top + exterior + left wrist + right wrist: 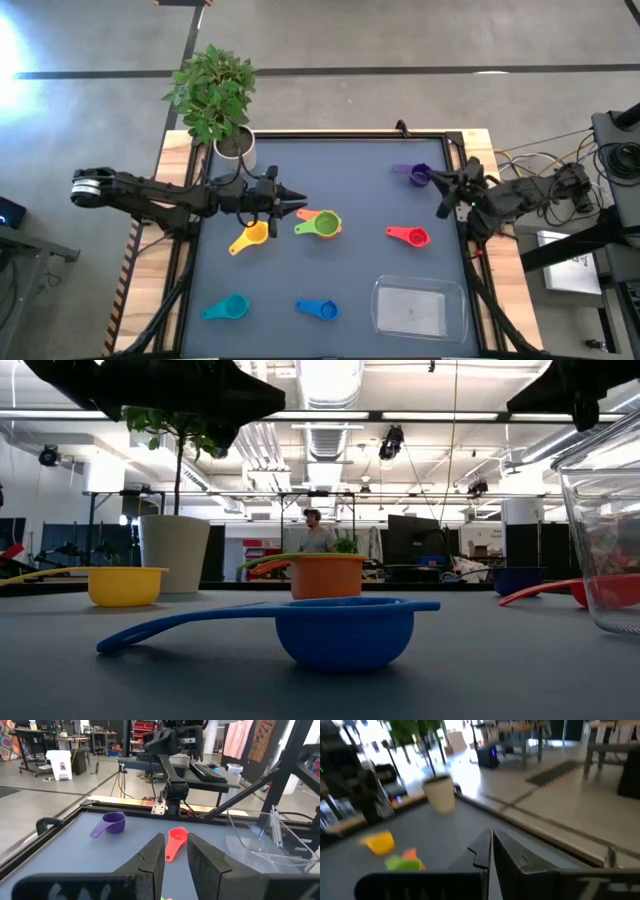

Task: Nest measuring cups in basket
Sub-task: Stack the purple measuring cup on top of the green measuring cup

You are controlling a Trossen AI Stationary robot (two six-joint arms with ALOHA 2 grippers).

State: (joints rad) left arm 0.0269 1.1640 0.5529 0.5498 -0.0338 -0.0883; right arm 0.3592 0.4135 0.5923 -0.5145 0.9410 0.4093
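On the dark grey counter (pixel 340 270), the high view shows the small round plastic measuring cups scattered. A green cup (pixel 325 226) sits nested inside an orange cup (pixel 334 221) just left of the frame's centre, and a yellow cup (pixel 253 235) lies just to their left. A red cup (pixel 410 236) lies right of centre, a purple cup (pixel 418 175) in the upper right part of the counter, a teal cup (pixel 228 307) at the lower left and a blue cup (pixel 318 310) at the lower middle. The shallow clear plastic rectangular basket (pixel 415 307) sits at the lower right of the counter, with no cup visible inside it.

The left gripper (pixel 298 203) reaches in from the left of the frame and hangs above the counter between the yellow cup and the green-in-orange pair; its jaws stand slightly apart with nothing between them — the left wrist view shows a narrow gap with the red cup far beyond it. The right gripper (pixel 441 210) waits at the right edge of the counter, just right of the purple cup, its jaws pressed together and empty.

A leafy green plant in a white pot (pixel 232 143) stands at the upper left corner of the counter. In the low view a person (pixel 316 532) stands far back in the room.
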